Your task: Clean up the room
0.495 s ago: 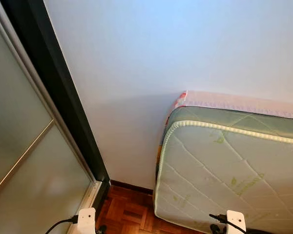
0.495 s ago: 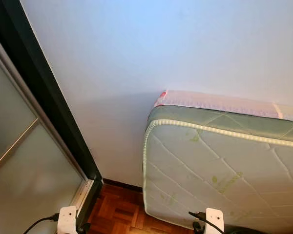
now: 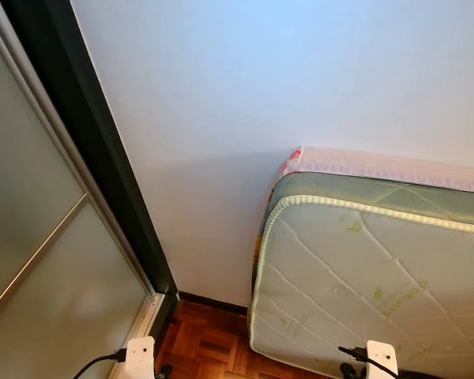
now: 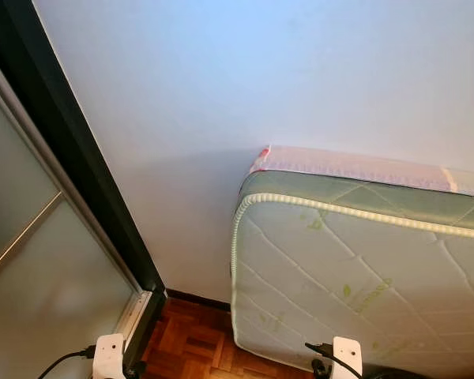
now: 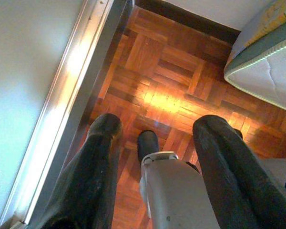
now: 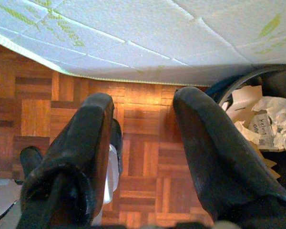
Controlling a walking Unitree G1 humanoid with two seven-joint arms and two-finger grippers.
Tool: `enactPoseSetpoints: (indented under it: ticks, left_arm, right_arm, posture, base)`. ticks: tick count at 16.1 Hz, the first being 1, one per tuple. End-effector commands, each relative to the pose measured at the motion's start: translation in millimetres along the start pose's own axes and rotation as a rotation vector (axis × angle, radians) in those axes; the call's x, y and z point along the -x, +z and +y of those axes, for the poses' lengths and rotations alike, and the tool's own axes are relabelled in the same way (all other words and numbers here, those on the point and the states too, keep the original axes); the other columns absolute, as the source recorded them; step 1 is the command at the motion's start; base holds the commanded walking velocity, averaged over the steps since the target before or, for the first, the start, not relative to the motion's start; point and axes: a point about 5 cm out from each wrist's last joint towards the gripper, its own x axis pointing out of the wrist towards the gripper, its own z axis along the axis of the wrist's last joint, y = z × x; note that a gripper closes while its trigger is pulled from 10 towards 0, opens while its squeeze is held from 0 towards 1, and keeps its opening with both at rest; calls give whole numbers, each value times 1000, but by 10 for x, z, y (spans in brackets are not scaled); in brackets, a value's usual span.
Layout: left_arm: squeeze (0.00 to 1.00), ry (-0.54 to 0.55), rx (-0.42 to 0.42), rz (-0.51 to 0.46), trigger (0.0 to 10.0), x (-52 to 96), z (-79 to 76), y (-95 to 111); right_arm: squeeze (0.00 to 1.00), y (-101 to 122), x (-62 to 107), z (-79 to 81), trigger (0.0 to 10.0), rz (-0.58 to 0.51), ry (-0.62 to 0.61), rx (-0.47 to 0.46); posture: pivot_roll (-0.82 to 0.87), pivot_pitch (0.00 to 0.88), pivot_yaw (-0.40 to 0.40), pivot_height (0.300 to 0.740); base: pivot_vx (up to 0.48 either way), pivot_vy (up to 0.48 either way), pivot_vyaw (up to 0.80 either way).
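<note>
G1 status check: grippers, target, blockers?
Left gripper and right gripper open, empty, over parquet floor. Bin of crumpled paper beside right gripper. Mattress leaning on wall ahead.

Pale wall [image 3: 237, 103], parquet floor [image 5: 167, 81], quilted mattress [image 3: 363, 284] leaning against it, frosted sliding door [image 3: 39, 260] in a dark frame

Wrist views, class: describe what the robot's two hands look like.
Each hand has two long, thick black fingers with rounded tips: the left hand, the right hand. In the eye views, white wrist blocks with black cables plugged in show above them.
</note>
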Motion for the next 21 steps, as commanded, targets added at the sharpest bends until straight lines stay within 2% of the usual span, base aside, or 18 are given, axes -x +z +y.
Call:
enactPoseSetpoints:
  ticks: [1, 8, 13, 21]
  left_arm:
    - [0, -46, -136, 86, 10000, -65, 4, 180]
    - [0, -48, -144, 84, 10000, -64, 16, 184]
    - [0, -44, -160, 87, 10000, -64, 32, 186]
    - [0, -38, -137, 70, 10000, -66, 44, 211]
  right_arm:
    - [0, 58, -63, 189, 10000, 78, 42, -134]
    - [0, 57, -62, 185, 10000, 80, 44, -130]
    - [0, 62, -63, 189, 10000, 76, 49, -135]
    - [0, 85, -68, 190, 10000, 63, 42, -156]
  posture:
    - [83, 0, -23, 740]
    - [85, 0, -26, 740]
    - [85, 0, -26, 740]
    - [88, 0, -28, 740]
  base:
    - [-251, 0, 0]
    - [-368, 0, 0]
    - [0, 0, 0]
    - [0, 0, 0]
